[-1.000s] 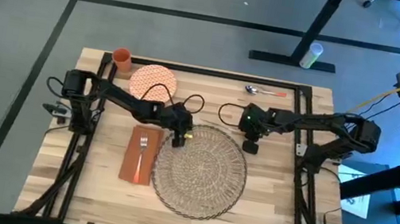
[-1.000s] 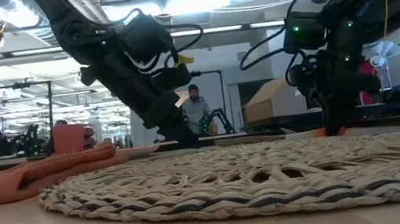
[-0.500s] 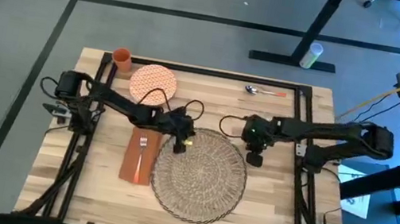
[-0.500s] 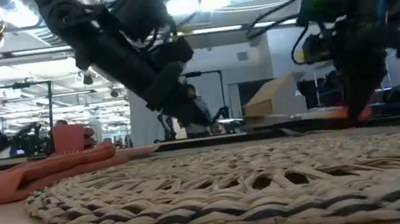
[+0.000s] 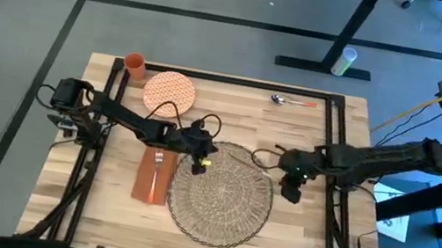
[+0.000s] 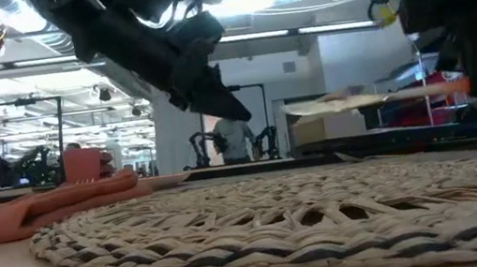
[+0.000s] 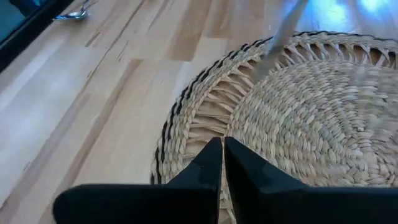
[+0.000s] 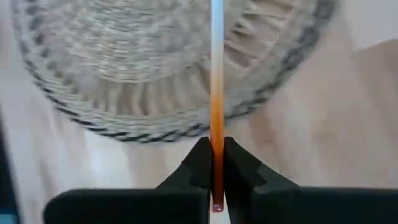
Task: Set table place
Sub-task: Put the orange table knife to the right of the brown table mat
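Note:
The place, a round woven straw mat (image 5: 219, 193), lies flat on the wooden table (image 5: 310, 236). My left gripper (image 5: 197, 163) hovers shut above the mat's far left rim (image 7: 186, 124), clear of it in the low view (image 6: 237, 113). My right gripper (image 5: 289, 188) is at the mat's right side, shut on a knife (image 6: 366, 98) with an orange handle and a silver blade. The blade reaches out over the mat's rim (image 8: 216, 25). My right gripper pinches the knife's orange handle (image 8: 216, 134) between its two fingers, near the handle's free end (image 8: 216, 204). The knife runs straight out ahead, along the fingers. It is lifted clear of the table and lies about level, blade toward the mat.
A rust-orange napkin (image 5: 154, 176) with a fork (image 5: 157, 167) lies left of the mat. An orange patterned plate (image 5: 169, 91), an orange cup (image 5: 134, 63) and a spoon (image 5: 291, 101) stand along the far edge. Black frame rails (image 5: 335, 133) cross the table. A person (image 6: 237, 138) stands far behind.
My right gripper has gone up and toward the table's right and near edges, lifting the knife off the table until it hangs level. My left gripper has risen off the mat's far rim. The mat has slid a little toward the near edge.

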